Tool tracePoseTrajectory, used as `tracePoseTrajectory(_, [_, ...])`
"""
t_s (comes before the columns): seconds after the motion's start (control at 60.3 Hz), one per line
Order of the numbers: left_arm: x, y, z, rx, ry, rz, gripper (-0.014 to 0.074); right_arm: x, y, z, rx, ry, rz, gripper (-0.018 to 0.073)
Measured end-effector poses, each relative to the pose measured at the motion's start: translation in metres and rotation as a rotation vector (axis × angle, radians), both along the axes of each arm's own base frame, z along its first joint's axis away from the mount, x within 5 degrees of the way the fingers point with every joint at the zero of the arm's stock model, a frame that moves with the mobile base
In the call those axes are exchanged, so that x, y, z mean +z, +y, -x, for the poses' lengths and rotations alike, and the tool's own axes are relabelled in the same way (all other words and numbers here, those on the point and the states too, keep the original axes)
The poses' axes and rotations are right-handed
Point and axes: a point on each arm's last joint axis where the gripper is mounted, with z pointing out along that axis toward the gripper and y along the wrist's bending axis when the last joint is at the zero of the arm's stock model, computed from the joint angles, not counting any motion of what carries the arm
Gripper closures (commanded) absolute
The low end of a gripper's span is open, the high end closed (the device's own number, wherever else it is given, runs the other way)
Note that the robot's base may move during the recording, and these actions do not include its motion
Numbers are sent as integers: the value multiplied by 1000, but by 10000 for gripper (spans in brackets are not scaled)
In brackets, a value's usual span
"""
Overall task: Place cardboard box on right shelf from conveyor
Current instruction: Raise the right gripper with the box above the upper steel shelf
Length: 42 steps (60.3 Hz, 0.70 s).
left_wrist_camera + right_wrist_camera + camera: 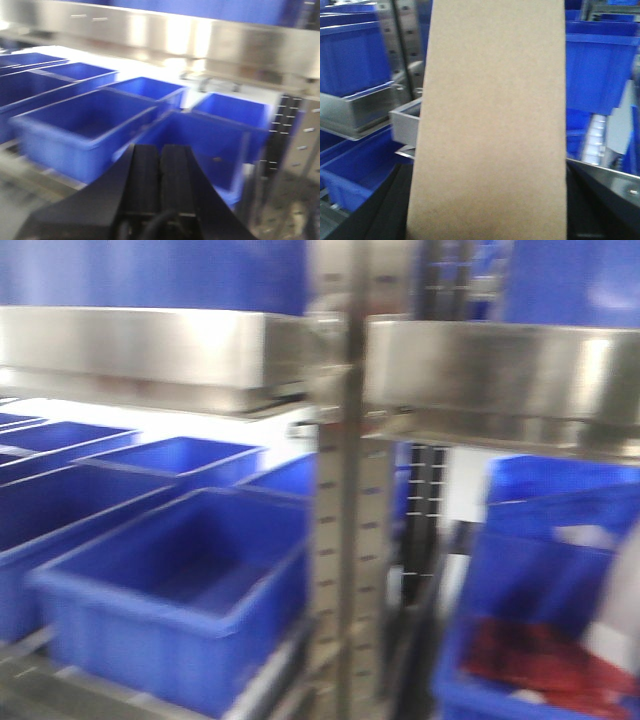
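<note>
Although the slim tan corrugated cardboard box (490, 115) is clamped in the right gripper (487, 227), evidently picked up, the left gripper (160, 172) is clenched empty and placement on the shiny stainless-steel right shelf (500, 365) is outstanding.

L grip (160, 150): all blk, matte | 2 long flat rect pads (145, 175) | angular blk housing (75, 217) flaring wide below | blk cable (152, 225) loops at base | R grip housing (602, 205): dk grey/blk, blurred, small pale dot (632, 191) near edge, poss. screw
</note>
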Motion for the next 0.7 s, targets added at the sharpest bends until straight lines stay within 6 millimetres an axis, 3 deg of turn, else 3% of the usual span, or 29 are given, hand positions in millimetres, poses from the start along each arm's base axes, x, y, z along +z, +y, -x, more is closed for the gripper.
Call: tracePoseTrajectory(0.697, [0, 0, 0, -3, 0, 0, 712, 0, 0, 0, 0, 0, 0, 282])
